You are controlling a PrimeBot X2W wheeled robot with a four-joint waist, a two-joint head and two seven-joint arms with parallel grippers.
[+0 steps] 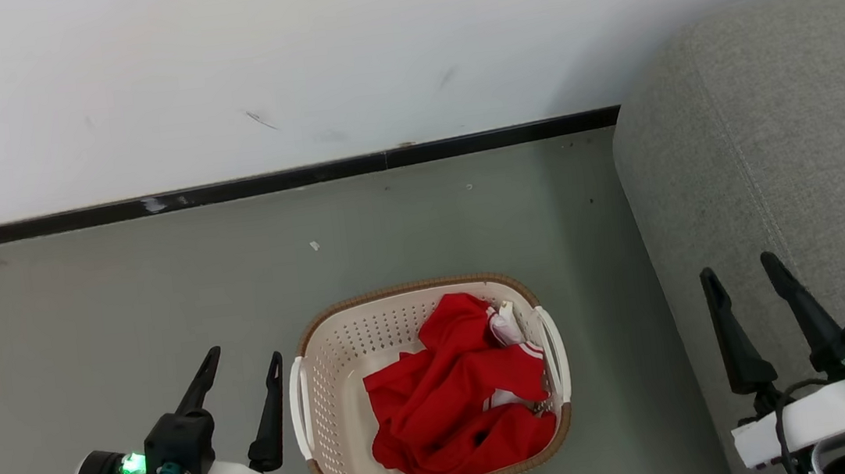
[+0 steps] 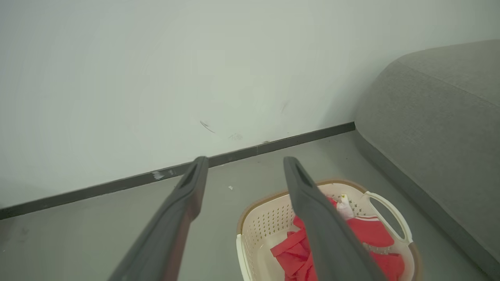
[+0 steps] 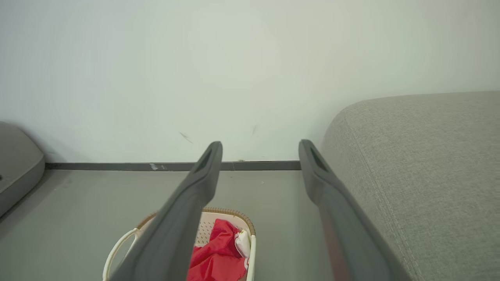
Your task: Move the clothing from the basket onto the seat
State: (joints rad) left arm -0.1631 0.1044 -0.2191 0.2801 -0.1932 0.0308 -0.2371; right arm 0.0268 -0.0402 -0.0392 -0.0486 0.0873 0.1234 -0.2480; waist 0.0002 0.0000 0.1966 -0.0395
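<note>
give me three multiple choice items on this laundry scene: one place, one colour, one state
1. Where does the basket stand?
A on the floor, left of the seat
B on the seat
C against the wall
2. What colour is most of the clothing?
A blue
B red
C grey
3. How are the left pincer and right pincer?
A both shut on cloth
B one open, one shut
C both open, empty
Answers: A, it sits on floor beside the seat; B, the fabric is red with white trim; C, fingers stand apart, holding nothing.
</note>
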